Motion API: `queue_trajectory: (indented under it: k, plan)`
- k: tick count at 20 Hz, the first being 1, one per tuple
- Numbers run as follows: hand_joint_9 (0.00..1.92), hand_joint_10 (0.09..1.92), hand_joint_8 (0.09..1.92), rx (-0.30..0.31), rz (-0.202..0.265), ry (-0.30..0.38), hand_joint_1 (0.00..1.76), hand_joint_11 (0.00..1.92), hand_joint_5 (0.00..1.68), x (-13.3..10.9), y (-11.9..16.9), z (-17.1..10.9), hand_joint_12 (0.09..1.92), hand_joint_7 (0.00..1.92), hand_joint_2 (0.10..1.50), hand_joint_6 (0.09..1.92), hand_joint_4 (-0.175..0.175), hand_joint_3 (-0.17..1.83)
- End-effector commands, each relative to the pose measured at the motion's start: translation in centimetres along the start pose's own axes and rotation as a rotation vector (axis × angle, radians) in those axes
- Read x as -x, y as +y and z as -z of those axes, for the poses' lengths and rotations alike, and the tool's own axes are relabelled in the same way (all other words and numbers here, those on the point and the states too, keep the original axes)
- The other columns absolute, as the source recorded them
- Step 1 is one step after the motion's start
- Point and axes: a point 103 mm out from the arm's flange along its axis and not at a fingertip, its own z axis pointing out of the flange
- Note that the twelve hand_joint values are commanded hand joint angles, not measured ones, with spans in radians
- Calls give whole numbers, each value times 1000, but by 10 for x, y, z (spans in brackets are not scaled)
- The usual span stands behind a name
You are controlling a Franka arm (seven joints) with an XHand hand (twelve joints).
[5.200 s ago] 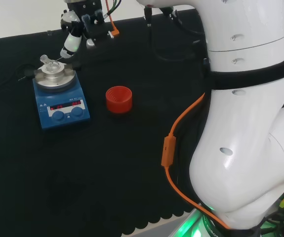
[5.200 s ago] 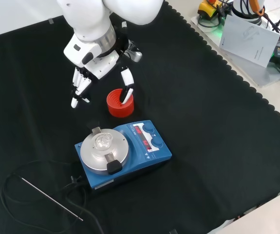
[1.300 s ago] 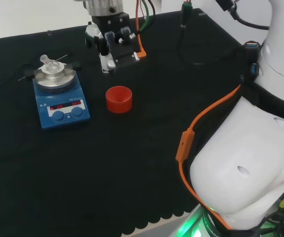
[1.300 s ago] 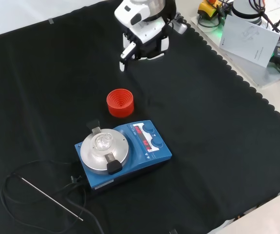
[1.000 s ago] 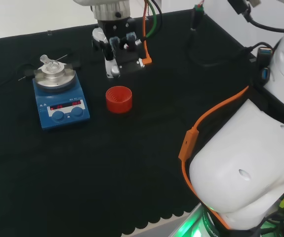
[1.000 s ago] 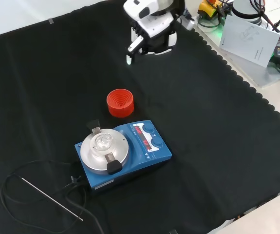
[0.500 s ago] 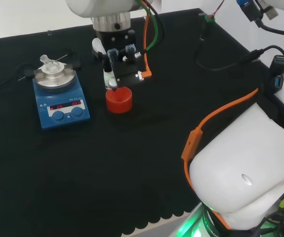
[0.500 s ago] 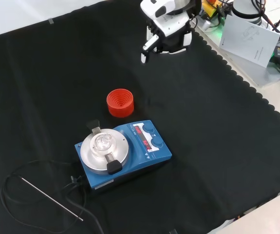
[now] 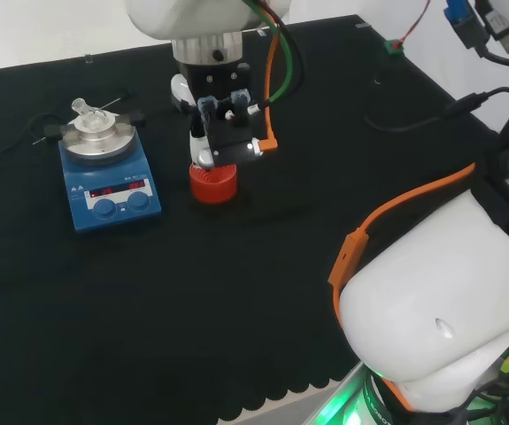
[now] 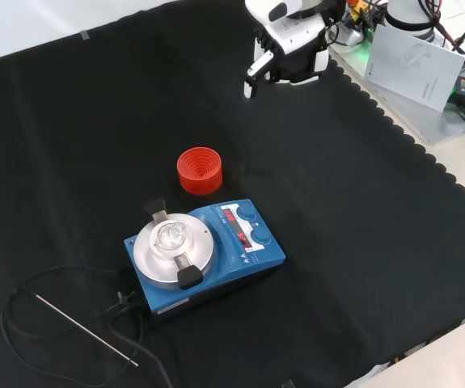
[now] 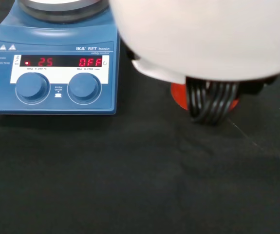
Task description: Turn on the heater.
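Hovering above the cloth, hand (image 10: 285,32) well apart from heater (image 10: 216,250), fingers' spread indiscernible, red ring (image 9: 212,186) partly hidden.

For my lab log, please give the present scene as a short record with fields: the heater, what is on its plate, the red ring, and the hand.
heater: blue unit with two front knobs, red display lit
on plate: small clear glass piece on round metal plate
red ring: ribbed stand, bare, on cloth beyond heater in front view
hand: near top of front view, apart from heater, touching nothing
surface: black cloth
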Motion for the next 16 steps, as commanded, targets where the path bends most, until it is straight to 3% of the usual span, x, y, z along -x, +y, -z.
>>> queue_trajectory:
  k: [1, 7, 12, 16]
  plan:
    - [1342, 993, 1178, 25, -17, -1, 1597, 1207, 342, 5, -15, -5, 974, 1309, 227, 754, -115, 1378]
    - [1341, 995, 1179, 5, 1, 1, 1597, 1207, 344, -10, -25, -18, 975, 1308, 227, 755, -115, 1378]
    - [1341, 996, 1180, -13, 38, 0, 1597, 1207, 346, -18, -21, -19, 975, 1307, 227, 757, -114, 1379]
    - [1341, 998, 1181, -17, 42, 2, 1597, 1207, 346, -20, -14, -15, 976, 1307, 227, 758, -113, 1380]
